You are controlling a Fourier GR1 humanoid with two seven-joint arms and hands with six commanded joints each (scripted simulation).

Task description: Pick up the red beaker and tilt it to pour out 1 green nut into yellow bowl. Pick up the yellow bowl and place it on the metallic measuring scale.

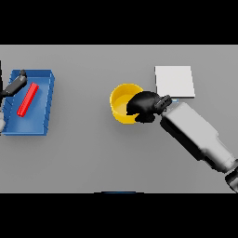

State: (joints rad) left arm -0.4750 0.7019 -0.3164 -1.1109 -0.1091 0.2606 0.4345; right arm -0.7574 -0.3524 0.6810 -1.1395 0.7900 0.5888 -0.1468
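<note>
The yellow bowl (122, 100) sits on the grey table near the middle. My right hand (144, 105) covers the bowl's right rim with its fingers curled round it. The metallic measuring scale (174, 81) is a pale square plate just right of the bowl, behind my right wrist. The red beaker (28, 98) lies tilted inside a blue tray (46, 104) at the far left. My left hand (15, 83) hovers over the tray's upper left corner, dark fingers pointing toward the beaker without touching it. No green nut shows in view.
The blue tray's walls surround the beaker at the left edge. My right forearm (197, 137) stretches diagonally from the lower right toward the bowl.
</note>
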